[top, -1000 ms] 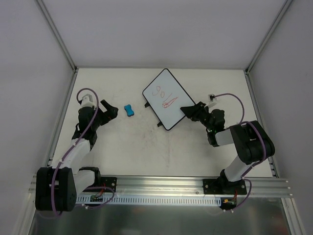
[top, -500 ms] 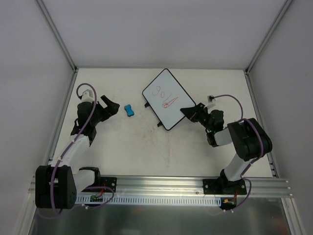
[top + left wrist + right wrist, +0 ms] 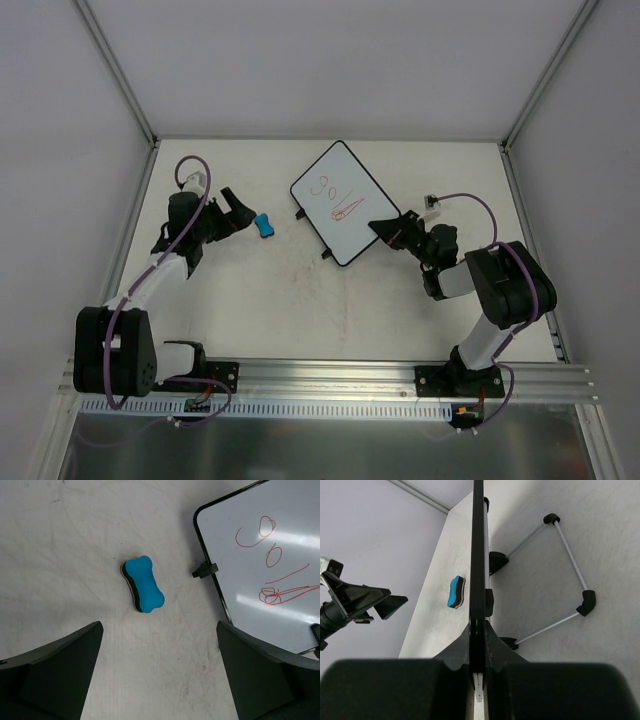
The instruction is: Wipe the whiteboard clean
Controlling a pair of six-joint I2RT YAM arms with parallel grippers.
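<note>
While our left fingers (image 3: 60, 670) hang spread wide over the blue eraser (image 3: 143, 584), touching nothing, our right fingers (image 3: 390, 226) are clamped on the near-right edge of the red-scribbled whiteboard (image 3: 343, 202), at the tabletop's (image 3: 280, 300) far middle

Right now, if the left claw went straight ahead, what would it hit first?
Probably the blue eraser, lying on the table just ahead of the open left claw; the claw's height is unclear.

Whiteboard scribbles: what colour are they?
Red scribbles on the whiteboard; clearest in the left wrist view.
</note>
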